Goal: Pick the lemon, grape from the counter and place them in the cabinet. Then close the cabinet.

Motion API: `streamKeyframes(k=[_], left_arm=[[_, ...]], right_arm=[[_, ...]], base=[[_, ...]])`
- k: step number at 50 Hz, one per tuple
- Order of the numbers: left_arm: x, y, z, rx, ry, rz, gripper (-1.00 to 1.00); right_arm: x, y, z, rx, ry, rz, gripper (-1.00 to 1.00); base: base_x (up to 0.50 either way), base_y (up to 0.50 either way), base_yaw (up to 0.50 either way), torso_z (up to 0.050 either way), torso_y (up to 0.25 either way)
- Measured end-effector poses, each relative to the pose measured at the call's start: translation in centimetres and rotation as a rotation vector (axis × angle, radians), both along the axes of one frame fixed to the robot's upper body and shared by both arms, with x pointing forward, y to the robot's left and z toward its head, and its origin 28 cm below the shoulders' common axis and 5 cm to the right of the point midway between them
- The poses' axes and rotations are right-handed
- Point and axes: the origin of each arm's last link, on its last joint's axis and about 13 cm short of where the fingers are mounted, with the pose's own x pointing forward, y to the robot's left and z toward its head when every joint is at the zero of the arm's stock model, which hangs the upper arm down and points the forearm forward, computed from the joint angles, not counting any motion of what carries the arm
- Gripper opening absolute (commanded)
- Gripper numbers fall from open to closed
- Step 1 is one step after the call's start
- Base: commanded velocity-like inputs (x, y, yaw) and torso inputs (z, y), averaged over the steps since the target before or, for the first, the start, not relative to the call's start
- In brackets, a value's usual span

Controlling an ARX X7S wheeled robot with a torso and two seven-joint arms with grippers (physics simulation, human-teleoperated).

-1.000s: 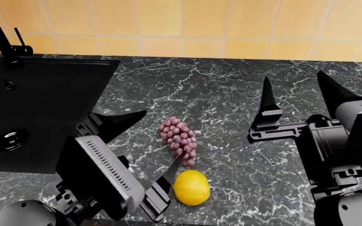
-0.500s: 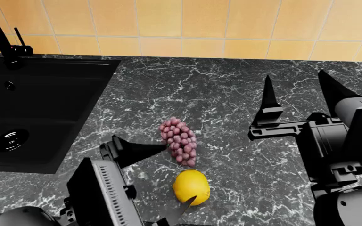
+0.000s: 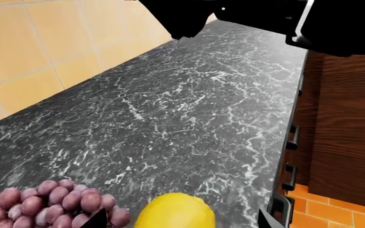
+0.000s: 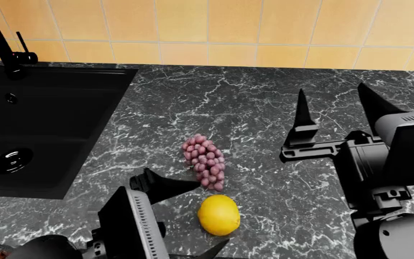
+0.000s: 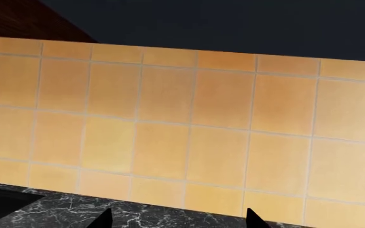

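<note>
Yellow and smooth, the lemon (image 4: 219, 215) rests on the dark marble worktop (image 4: 264, 108) near its front edge. The grape (image 4: 205, 161) bunch lies just behind it, its tapered end pointing toward the lemon; the 2 fruits sit close together, and whether they touch cannot be told. Both are to the right of the black sink (image 4: 41, 124), well clear of the basin.

The left claw (image 4: 192, 216) is spread wide and holds nothing. In the head view, 1 finger (image 4: 162, 186) lies on the sink side of the lemon, and the other tip shows at the lower edge of the frame below the fruit. In the left wrist view, the lemon (image 3: 175, 212) sits between the 2 finger tips, with the grape (image 3: 55, 204) beside it. This placement indicates a bracketing approach: the wide opening is set to admit the lemon without disturbing the bunch. The grasp is not yet made.

The right claw (image 4: 336, 116) is also fully open and empty. It hovers over bare worktop to the right of the fruit, fingers pointing toward the tiled wall (image 5: 189, 123); its wrist view shows mostly tiles. It appears parked clear of the left arm's working zone.

No cabinet interior is visible; both fruits are not yet stowed.
</note>
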Motion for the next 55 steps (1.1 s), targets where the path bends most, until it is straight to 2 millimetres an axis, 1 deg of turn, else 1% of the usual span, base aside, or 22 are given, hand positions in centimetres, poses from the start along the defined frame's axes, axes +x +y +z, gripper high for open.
streamKeyframes(k=[11, 34, 55], left_arm=[[0.7, -0.4, -0.8, 0.013, 0.024, 0.001, 1.00], [2.2, -0.9, -1.7, 0.026, 0.058, 0.028, 1.00], [2.7, -1.5, -2.9, 0.056, 0.100, 0.013, 1.00]], right_arm=[[0.1, 0.0, -0.3, 0.000, 0.005, 0.002, 1.00], [0.2, 0.2, -0.6, -0.001, 0.011, 0.003, 1.00], [0.3, 0.2, -0.7, 0.002, 0.013, -0.001, 1.00]], base=[[0.00, 0.00, 0.00, 0.000, 0.000], [0.00, 0.00, 0.00, 0.000, 0.000], [0.00, 0.00, 0.00, 0.000, 0.000]])
